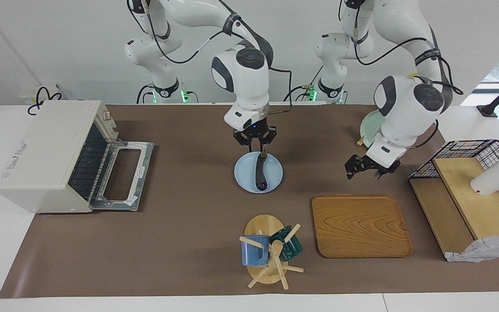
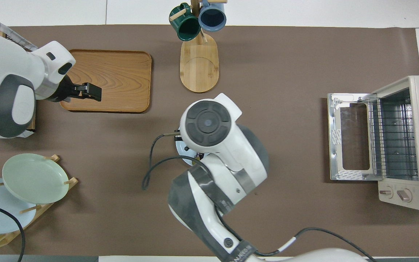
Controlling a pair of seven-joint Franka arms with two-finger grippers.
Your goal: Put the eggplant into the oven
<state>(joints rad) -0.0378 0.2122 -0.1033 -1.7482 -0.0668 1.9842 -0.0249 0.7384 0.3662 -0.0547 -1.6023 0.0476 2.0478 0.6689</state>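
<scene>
- Oven (image 1: 46, 156): stood well apart from the plate (image 1: 243, 178), toward the right arm's end of the table. Its door lay dropped flat and faced the plate, with the wire rack showing inside, so the way in was open.
- Left gripper (image 1: 364, 171): hung in the air well apart from the plate, toward the left arm's end, with its jaws released and nothing in them. That arm was moving.
- Right gripper (image 1: 254, 147): hung pointing down high over the plate's middle, well above the eggplant. I could not tell whether it was released or clenched.
- Plate: lay pale blue and flat on the brown mat, about mid-table.
- Eggplant (image 1: 260, 173): lay on the plate, lengthwise toward the robots, with its thin stem nearest them. It was not yet in the oven.
- Handling, as I judged it: the eggplant looked light, with a glossy skin that might slide in a pinch. The flesh should be firm yet bruise under a hard squeeze. The stem end was too thin to trust. A hold across the thick middle, square to its length, should keep it from tipping on the way to the rack.
</scene>
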